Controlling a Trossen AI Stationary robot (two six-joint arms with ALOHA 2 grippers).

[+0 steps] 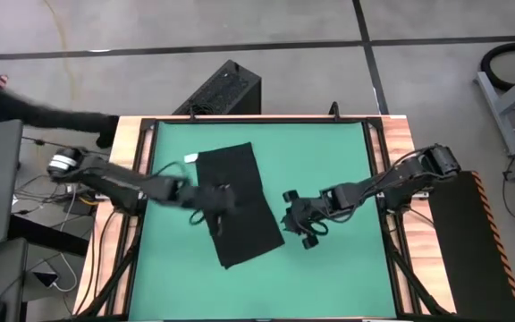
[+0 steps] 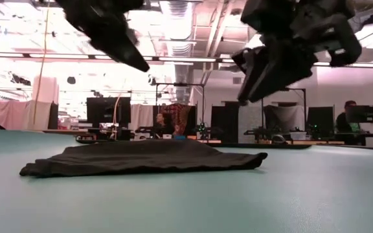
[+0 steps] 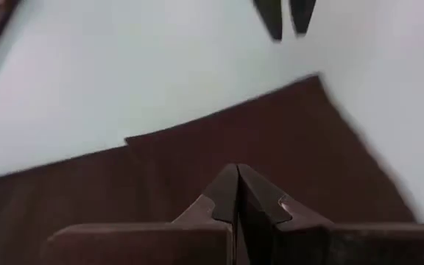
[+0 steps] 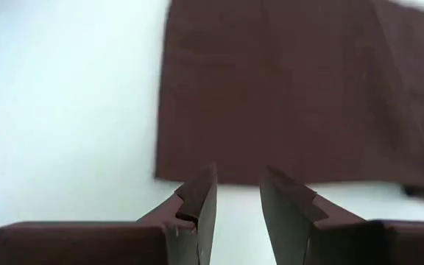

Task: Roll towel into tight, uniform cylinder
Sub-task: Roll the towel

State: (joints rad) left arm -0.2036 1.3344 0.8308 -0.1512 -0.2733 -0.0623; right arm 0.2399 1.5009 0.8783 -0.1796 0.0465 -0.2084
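Observation:
The black towel lies spread flat on the green mat, slanting from far left to near right, with a small white tag at its far left corner. In the low view the towel rests low on the mat. My left gripper hovers shut above the towel's middle, clear of it. My right gripper hangs open just past the towel's right edge, above the mat, its fingers pointing toward the towel.
A black ribbed box stands beyond the table's far edge. A person's dark sleeve reaches in at the far left. Wooden rails frame the mat. Bare mat lies to the right of and nearer than the towel.

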